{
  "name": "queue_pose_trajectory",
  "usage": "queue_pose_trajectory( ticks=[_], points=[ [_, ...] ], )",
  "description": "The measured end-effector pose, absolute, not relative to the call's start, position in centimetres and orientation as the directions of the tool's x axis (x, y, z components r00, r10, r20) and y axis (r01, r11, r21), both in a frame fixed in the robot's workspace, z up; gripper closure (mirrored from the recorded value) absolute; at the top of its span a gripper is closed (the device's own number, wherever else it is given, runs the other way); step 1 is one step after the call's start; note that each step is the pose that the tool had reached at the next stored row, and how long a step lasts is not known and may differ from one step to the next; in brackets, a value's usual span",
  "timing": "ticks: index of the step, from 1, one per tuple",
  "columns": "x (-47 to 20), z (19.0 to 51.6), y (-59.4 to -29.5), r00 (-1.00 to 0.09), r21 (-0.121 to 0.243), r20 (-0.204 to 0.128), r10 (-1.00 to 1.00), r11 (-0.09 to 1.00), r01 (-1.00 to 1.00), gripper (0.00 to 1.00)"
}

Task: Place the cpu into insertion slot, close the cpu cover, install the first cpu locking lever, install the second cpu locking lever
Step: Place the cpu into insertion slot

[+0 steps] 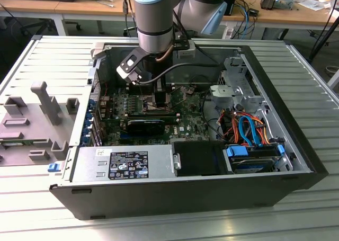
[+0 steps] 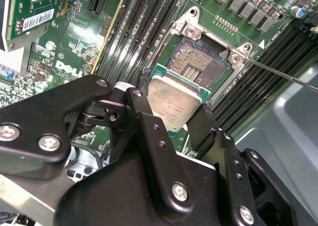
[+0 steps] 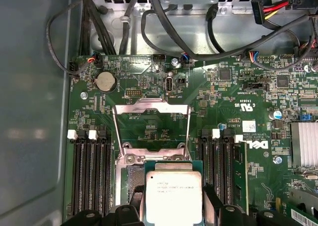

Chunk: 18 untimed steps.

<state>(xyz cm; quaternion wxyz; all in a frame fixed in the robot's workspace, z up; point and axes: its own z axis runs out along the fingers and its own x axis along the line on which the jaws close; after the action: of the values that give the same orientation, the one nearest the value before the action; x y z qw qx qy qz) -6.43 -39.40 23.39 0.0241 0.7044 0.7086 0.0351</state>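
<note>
My gripper is shut on the cpu, a small square chip with a dull silver top, gripped at two opposite edges. In both wrist views the chip hangs tilted just over the near edge of the insertion slot, whose dark pin field lies uncovered. The cpu cover, a thin silvery frame with a square window, is swung open and lies back on the green motherboard beyond the cpu. A thin metal locking lever sticks out from the slot's corner. In the exterior view the gripper reaches down into the computer case.
Long black memory slots run along both sides of the slot. Black cables cross the case wall past the board. A power supply and a drive bay with orange and blue cables fill the case's front. Grey fixtures stand at the exterior view's left.
</note>
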Motion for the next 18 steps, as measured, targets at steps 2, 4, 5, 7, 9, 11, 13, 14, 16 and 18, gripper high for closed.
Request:
queue_pose_trajectory(
  ticks=[2,4,5,7,9,11,13,14,16,18],
  points=[
    [-6.49,23.17,-39.40,-0.007,0.084,0.015,1.000,0.005,0.996,0.45],
    [-6.51,23.15,-39.40,-0.007,0.084,0.015,1.000,0.005,0.996,0.45],
    [-6.52,23.13,-39.40,-0.007,0.084,0.015,1.000,0.005,0.996,0.45],
    [-6.56,23.09,-39.40,-0.007,0.084,0.015,1.000,0.005,0.996,0.45],
    [-6.57,23.06,-39.40,-0.007,0.084,0.015,1.000,0.005,0.996,0.45],
    [-6.60,23.04,-39.40,-0.007,0.084,0.015,1.000,0.005,0.996,0.45],
    [-6.65,23.01,-39.40,-0.007,0.084,0.015,1.000,0.005,0.996,0.45],
    [-6.68,23.00,-39.38,-0.007,0.084,0.016,1.000,0.005,0.996,0.45],
    [-6.70,22.99,-39.29,-0.007,0.084,0.016,1.000,0.005,0.996,0.45],
    [-6.71,22.98,-39.15,-0.007,0.084,0.015,1.000,0.006,0.996,0.45]
  ],
)
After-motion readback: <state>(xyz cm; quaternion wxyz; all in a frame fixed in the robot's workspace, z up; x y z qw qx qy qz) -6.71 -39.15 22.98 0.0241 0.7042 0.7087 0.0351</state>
